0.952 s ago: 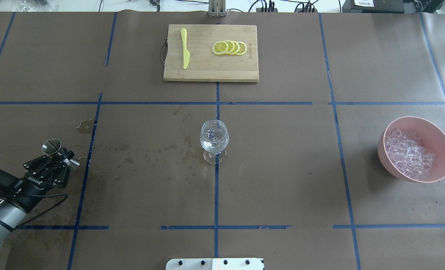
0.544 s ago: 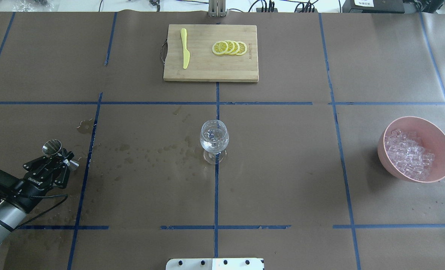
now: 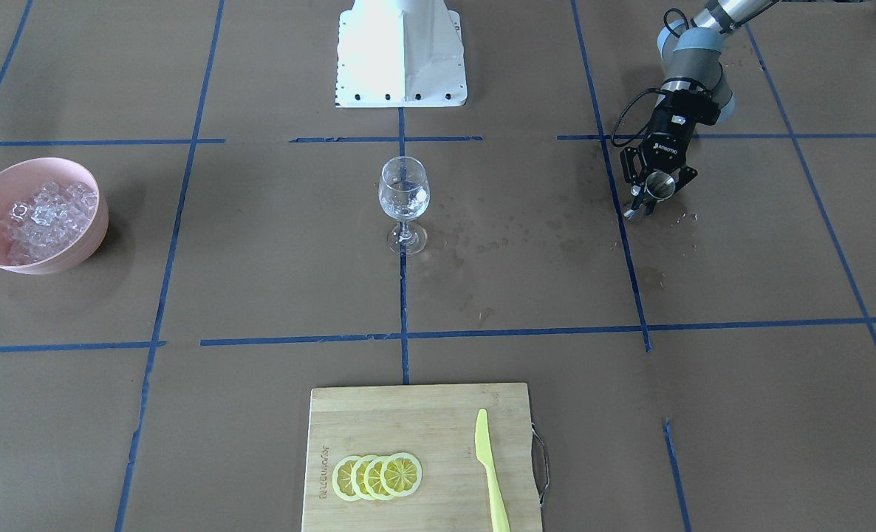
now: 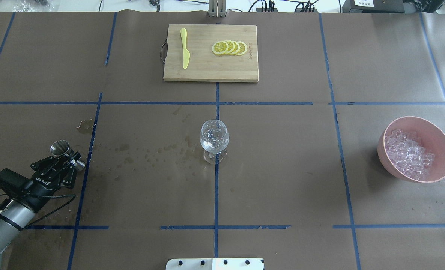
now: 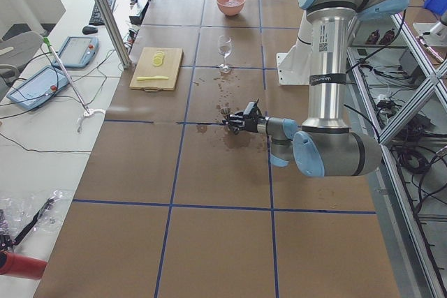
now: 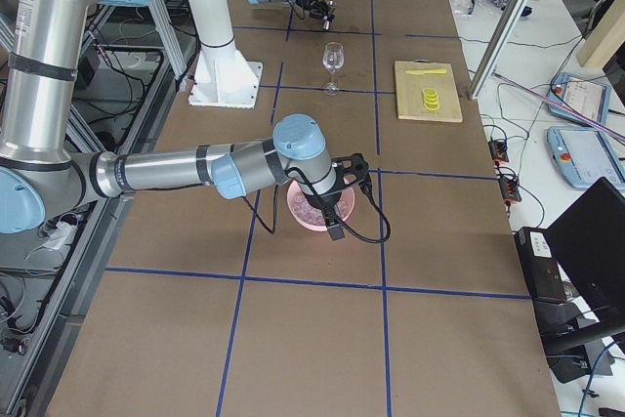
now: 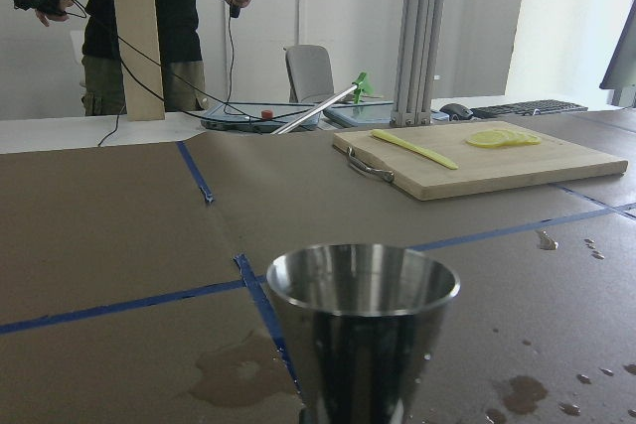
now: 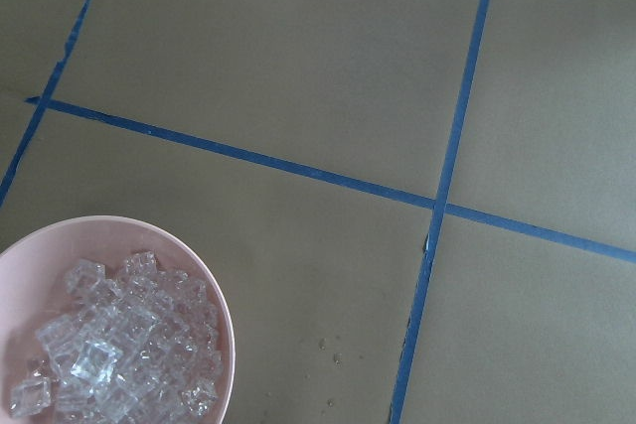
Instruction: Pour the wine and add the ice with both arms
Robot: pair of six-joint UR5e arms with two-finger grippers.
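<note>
Left end effector (image 4: 69, 159): clamps steel jigger (image 4: 60, 147) upright, 8 o'clock — likely against drips. Wine (image 3: 404, 206): in central wine glass (image 4: 214, 139). Ice (image 4: 410, 155): pink bowl (image 4: 417, 119), 3 o'clock — right end effector (image 6: 328, 204) above, open and empty.

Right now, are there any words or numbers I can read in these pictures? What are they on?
"ROBOTIQ": white letters on the black left gripper holding the metal cup.
Burned-in mark on the cutting board: too small to read.
Sticker on the left arm: too small to read.
Nothing else readable.
</note>
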